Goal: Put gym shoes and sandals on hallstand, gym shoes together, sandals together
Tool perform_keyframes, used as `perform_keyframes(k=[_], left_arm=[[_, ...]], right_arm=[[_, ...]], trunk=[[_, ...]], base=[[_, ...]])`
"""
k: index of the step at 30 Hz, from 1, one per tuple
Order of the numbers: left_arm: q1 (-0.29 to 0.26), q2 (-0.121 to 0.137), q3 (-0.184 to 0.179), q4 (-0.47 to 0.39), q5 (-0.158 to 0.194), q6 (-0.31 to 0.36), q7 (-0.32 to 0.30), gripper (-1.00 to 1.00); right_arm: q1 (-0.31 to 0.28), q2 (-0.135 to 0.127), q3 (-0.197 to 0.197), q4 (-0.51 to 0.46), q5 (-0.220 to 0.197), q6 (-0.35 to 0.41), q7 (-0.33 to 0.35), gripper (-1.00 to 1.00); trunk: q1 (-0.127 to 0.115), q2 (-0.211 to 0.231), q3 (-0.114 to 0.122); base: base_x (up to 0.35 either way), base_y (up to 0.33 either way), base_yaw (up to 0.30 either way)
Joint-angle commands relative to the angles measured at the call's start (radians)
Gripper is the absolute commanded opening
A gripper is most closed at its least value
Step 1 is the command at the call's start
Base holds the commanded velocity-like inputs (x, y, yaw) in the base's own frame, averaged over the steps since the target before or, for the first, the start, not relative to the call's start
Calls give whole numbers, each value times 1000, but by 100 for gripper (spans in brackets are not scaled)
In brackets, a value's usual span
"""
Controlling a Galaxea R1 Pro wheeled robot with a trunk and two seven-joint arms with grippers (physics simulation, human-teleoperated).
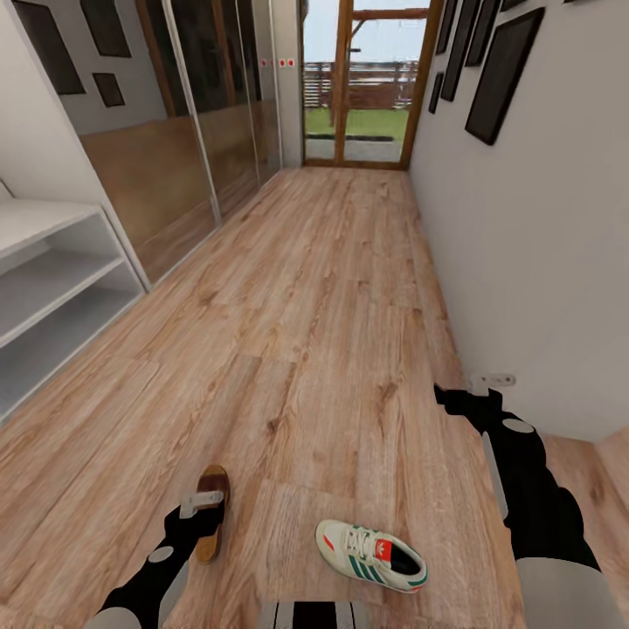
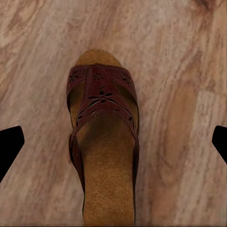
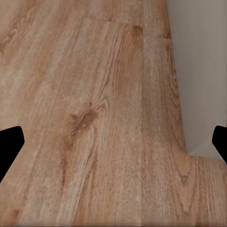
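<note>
Long corridor of warm brown wood-grain plank floor (image 1: 323, 288), running toward a glazed wooden door (image 1: 367, 83) at the far end with green lawn beyond. Pale grey wall (image 1: 524, 245) along the right, hung with dark framed pictures (image 1: 502, 74); mirrored wardrobe panels (image 1: 201, 114) along the left. At the left edge, one end of the pale grey-white hallstand (image 1: 52, 288), flat bench top and two open shelves below, shelves bare in the part visible.

Near the bottom of the head view, one dark brown leather open sandal with a tan footbed (image 1: 212, 511) flat on the planks, toe pointing away down the corridor. Directly over its middle, the left gripper (image 1: 199, 505), black with a pale piece on top, hovering just above or at the sandal; contact not clear. In the left wrist view, the same sandal (image 2: 103, 142) centred between the two black fingertips (image 2: 9, 146), cut-out flower pattern on the strap, fingertips spread wide on either side and not touching the leather: claw apart.

To the right of the sandal, well apart from it, one cream-white low gym shoe with green side stripes and a red-orange tongue label (image 1: 371, 555), lying on the floor, turned crosswise to the corridor.

Right gripper (image 1: 472, 397) raised near the right wall, over bare planks. In the right wrist view, black fingertips (image 3: 10, 144) at both edges with floor (image 3: 104, 118) and wall base between them: claw apart, holding nothing.
</note>
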Motion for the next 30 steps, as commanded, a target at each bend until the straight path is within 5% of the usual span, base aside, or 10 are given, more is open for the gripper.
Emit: perform_keyframes(k=[1,22,30], left_arm=[[-1,-1,7,1,-10,-4,1,100],[-1,0,7,-2,-9,-7,1,100],[-2,-1,4,-10,-11,-8,1,100]], right_arm=[[-1,0,-2,-1,11,5,9,100],[-1,0,-1,-1,11,5,9,100],[-1,0,-2,-2,11,5,9,100]], trunk=[[0,-1,-6],[10,-5,-121],[10,-5,-124]], base=[[0,0,0],[0,0,0],[0,0,0]])
